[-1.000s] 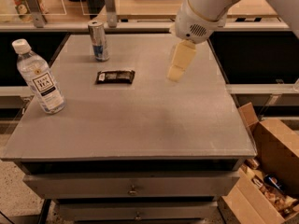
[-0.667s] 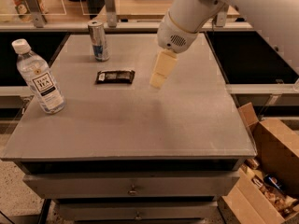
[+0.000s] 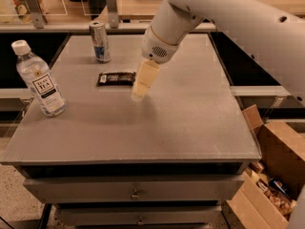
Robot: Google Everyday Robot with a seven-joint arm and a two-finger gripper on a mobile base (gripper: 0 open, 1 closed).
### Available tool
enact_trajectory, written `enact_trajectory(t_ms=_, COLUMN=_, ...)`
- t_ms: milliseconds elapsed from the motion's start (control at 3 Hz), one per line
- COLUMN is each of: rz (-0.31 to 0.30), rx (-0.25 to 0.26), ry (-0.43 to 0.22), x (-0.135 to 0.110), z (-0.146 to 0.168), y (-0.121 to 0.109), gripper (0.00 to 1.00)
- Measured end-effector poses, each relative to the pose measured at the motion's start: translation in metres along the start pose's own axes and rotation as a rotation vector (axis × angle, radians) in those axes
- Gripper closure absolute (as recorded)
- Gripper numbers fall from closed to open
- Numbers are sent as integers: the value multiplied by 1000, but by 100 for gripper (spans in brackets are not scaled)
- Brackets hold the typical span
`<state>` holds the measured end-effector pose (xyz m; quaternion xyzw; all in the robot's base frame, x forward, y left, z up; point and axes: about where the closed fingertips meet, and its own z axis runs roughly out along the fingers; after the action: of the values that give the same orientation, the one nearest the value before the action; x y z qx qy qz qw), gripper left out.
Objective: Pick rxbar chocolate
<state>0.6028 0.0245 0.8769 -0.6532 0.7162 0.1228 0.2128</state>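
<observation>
Over the last second the arm has swung across the counter (image 3: 186, 123) toward the snack bar (image 3: 116, 78). The end effector (image 3: 138, 93) started well off to the bar's right, then came closer. Now its pale tip hangs just beside the bar's right end, a little nearer the camera than the bar. It seems to be above the surface rather than on it, though this angle does not settle its height. It holds nothing. Whether it is open or closed cannot be told from this side.

The bar itself has not moved. It lies flat on the counter in its dark wrapper. The slim can (image 3: 100, 42) stands behind the bar, and the clear bottle (image 3: 40, 82) stands well to the bar's left and nearer the camera. Both are as they were.

So the approach looks nearly finished, but the pick has not begun. A short shift over the bar and a descent probably remain, with the grasp set across the wrapper's narrow width.
</observation>
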Motion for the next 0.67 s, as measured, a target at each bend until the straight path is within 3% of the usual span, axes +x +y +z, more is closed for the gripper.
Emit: enact_trajectory(t_ms=667, rz=0, rx=10, ry=-56, x=-9, z=12, y=-19, gripper=0)
